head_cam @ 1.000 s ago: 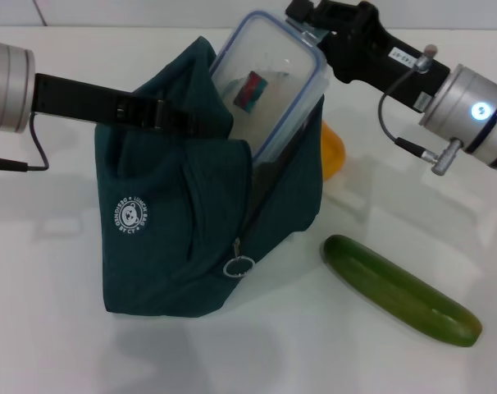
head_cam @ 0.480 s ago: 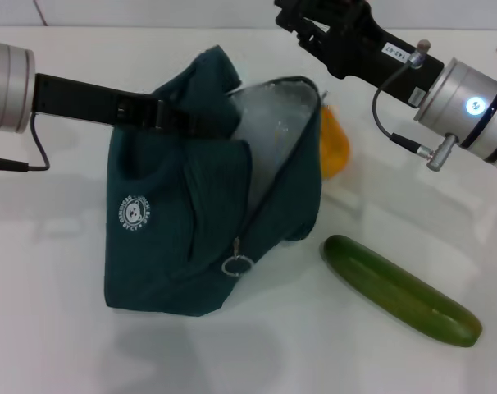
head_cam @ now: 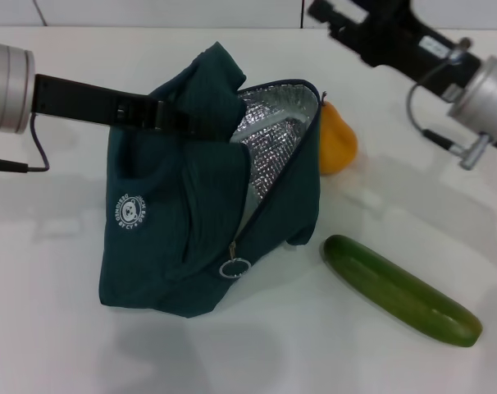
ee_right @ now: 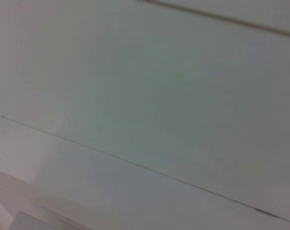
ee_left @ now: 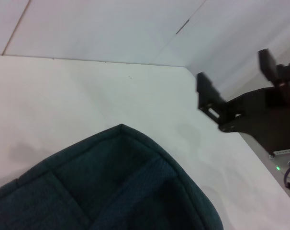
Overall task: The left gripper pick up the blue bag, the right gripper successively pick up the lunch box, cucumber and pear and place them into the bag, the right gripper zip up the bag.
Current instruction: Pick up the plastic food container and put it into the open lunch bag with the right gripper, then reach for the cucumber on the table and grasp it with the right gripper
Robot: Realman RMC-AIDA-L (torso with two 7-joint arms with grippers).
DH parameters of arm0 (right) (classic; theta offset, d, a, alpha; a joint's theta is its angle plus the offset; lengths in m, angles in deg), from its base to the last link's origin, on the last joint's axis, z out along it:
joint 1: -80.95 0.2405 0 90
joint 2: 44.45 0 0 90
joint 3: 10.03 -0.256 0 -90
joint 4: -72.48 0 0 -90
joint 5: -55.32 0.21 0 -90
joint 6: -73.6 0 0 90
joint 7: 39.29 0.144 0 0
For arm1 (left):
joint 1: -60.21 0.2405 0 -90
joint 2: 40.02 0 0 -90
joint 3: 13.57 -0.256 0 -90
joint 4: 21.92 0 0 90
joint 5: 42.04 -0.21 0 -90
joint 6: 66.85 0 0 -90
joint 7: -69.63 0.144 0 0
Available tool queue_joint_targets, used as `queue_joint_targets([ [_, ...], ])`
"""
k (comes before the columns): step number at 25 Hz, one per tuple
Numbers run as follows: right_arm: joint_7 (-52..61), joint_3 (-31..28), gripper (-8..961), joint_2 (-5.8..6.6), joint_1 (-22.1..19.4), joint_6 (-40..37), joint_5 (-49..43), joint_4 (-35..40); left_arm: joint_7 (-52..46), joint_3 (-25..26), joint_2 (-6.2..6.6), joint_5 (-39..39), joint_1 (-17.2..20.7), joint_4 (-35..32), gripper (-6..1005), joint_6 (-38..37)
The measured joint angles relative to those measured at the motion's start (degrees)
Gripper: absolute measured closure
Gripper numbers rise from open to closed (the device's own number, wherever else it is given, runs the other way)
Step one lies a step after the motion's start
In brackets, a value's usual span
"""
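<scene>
The blue bag (head_cam: 183, 238) stands on the white table, mouth open, its silver lining (head_cam: 273, 131) showing. My left gripper (head_cam: 165, 115) is shut on the bag's upper edge and holds it up. The left wrist view shows the bag's top (ee_left: 111, 187). The lunch box is hidden from view. My right gripper (head_cam: 335, 16) hovers open and holding nothing above and behind the bag's mouth; it also shows in the left wrist view (ee_left: 236, 81). The pear (head_cam: 339, 141) sits just right of the bag. The cucumber (head_cam: 400, 289) lies at the front right.
A ring-pull zipper (head_cam: 236, 268) hangs low on the bag's front. The table (head_cam: 60, 345) runs back to a white wall. The right wrist view shows only pale surface.
The lunch box, tilted in the bag's mouth a second ago, has dropped out of sight inside. My right gripper has let go and drawn back up and to the right.
</scene>
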Motion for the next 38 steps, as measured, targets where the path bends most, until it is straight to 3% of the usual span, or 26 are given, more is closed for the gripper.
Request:
queue_joint_targets([
  [8,-5.77,2.18,240,0.36,-9.98,-3.51,-0.6,10.99,0.31,0.1,0.0,1.1,0.49,0.32,951,0.11],
  [14,-10.74,14.3,197,1.27,-19.08,-3.1,-1.01,26.0,1.28,2.19,0.0,2.75,1.79,0.5,951,0.14],
  [18,-12.0,20.43,155,3.35,-22.86,-2.73,-1.43,33.35,2.06,3.21,0.0,3.09,2.68,0.61,951,0.14],
  [23,-11.46,21.25,112,6.77,-23.47,-6.39,-4.32,37.15,3.23,4.5,0.0,3.09,2.87,2.16,951,0.14],
  [27,-6.2,21.36,113,8.16,-22.81,-9.88,-10.14,43.13,4.21,5.12,0.0,3.11,2.89,3.55,951,0.21],
  [34,5.96,21.43,113,8.29,-19.08,-11.92,-25.92,55.48,4.49,5.25,0.0,3.12,2.91,4.12,951,0.23],
  [38,14.07,21.54,112,7.57,-15.31,-12.78,-37.86,61.73,4.53,5.23,0.0,3.11,2.91,4.21,951,0.23],
])
